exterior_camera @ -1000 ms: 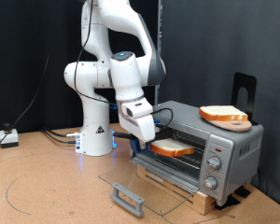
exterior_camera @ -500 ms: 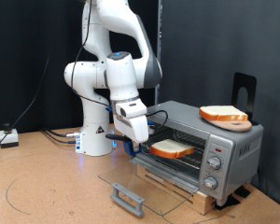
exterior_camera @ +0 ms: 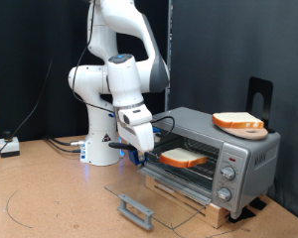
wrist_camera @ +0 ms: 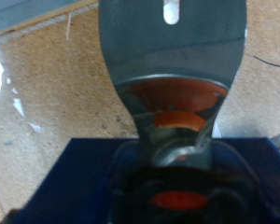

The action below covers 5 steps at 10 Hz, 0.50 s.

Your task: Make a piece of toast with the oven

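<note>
Toast (exterior_camera: 182, 157) lies on the rack inside the open oven (exterior_camera: 211, 151); gripper (exterior_camera: 139, 151) hangs just beside the oven, its finger spread unclear.

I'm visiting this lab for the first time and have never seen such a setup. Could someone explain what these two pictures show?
The exterior view comes from a camera standing off the machine. The white machine is a robot arm; its grasping end, the gripper, hangs just off the oven's open front, towards that view's left. The oven's glass door lies folded down, and the piece of toast sits on the rack inside. A second slice on a wooden disc rests on the oven's roof. The other picture comes from a camera on the hand itself: a blurry close-up of shiny metal over a speckled brown surface. A spatula sits between the jaws.
</note>
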Tool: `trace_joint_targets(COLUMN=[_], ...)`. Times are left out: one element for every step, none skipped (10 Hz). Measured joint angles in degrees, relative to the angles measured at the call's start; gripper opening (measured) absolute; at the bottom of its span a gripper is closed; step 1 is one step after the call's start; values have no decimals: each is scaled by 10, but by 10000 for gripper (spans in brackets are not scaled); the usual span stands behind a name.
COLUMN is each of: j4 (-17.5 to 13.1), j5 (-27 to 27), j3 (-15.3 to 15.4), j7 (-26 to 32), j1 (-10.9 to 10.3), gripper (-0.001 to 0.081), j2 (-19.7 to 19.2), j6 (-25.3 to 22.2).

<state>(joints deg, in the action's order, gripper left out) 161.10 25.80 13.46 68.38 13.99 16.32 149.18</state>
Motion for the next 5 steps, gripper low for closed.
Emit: trace_joint_targets(j4=[2, 6, 13, 21, 29], j5=[7, 24, 47, 70, 88], j3=[0, 0, 0, 0, 1], j7=[8, 24, 45, 64, 77], j1=[-3, -9, -20, -34, -47], gripper=[395, 395, 395, 395, 395], j2=[1, 3, 9, 18, 29], j6=[-7, -11, -14, -16, -17])
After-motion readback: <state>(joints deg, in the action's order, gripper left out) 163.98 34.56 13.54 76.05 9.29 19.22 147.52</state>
